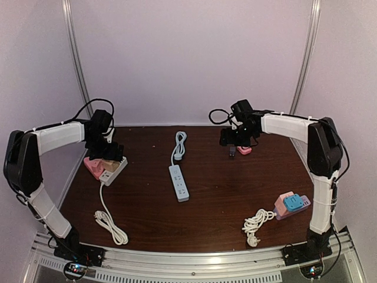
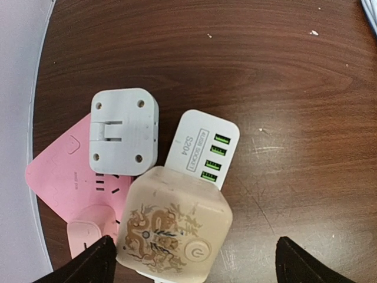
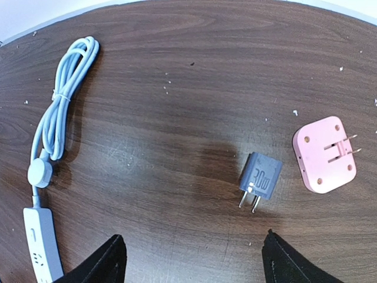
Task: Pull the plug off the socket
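In the left wrist view, a beige cube plug printed with a dragon sits on the middle of a white USB socket strip. My left gripper hangs open just above it, one black finger on each side, touching nothing. A white adapter lies prongs-up on a pink socket. In the right wrist view, a small grey-blue plug lies loose on the table with its prongs bare. My right gripper is open above the wood with nothing between its fingers. From above, the left gripper and right gripper sit at the back corners.
A pink adapter lies prongs-up right of the grey plug. A long white power strip with its bundled cable lies mid-table. A pink and blue socket block with a coiled cord sits front right. A white cord trails front left.
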`<state>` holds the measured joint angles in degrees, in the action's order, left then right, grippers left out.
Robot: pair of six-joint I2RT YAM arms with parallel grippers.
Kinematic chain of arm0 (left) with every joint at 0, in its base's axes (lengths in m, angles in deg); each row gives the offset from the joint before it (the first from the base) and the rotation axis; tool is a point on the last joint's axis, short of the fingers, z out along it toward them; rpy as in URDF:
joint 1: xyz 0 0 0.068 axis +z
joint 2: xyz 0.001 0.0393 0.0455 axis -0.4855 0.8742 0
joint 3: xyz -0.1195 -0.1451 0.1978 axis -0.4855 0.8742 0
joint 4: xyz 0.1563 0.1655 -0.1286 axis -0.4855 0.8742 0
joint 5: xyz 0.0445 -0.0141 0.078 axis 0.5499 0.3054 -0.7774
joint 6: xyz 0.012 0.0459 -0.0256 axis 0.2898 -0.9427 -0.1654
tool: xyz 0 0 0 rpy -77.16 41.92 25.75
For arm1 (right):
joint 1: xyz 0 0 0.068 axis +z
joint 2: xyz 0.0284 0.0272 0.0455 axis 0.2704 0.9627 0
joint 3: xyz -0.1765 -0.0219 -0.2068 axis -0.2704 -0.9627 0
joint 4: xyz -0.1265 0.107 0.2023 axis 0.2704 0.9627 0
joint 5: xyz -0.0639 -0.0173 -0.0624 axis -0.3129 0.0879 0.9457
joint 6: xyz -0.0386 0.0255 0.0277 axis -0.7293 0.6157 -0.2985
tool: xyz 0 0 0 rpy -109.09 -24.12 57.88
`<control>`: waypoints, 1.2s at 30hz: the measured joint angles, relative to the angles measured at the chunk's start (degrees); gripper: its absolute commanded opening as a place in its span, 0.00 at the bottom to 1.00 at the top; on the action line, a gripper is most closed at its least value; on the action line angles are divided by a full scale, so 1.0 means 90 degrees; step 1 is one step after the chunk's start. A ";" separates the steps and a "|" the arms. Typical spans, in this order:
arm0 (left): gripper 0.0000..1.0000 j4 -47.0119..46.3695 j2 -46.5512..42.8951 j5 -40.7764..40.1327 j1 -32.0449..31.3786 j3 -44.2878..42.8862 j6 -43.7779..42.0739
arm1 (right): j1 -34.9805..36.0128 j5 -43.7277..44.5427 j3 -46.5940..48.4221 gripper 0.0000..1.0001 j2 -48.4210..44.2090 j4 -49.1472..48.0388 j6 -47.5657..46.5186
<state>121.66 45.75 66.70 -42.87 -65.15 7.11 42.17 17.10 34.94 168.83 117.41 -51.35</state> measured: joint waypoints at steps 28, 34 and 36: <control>0.57 -0.1013 -0.0410 0.1076 -0.0279 0.0940 0.0862 | 0.0561 -0.0165 -0.0440 0.81 -0.0311 -0.0330 0.0017; 0.57 -0.1440 -0.0532 0.1501 -0.0828 0.1299 0.1406 | 0.0889 -0.0165 -0.0330 0.81 -0.0296 -0.0270 -0.0044; 0.57 -0.1481 -0.0571 0.1698 -0.0971 0.1423 0.1542 | 0.1008 -0.0168 -0.0226 0.81 -0.0272 -0.0262 -0.0102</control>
<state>108.33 40.61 81.98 -51.62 -52.34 20.99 51.24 15.59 32.91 166.39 115.05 -52.27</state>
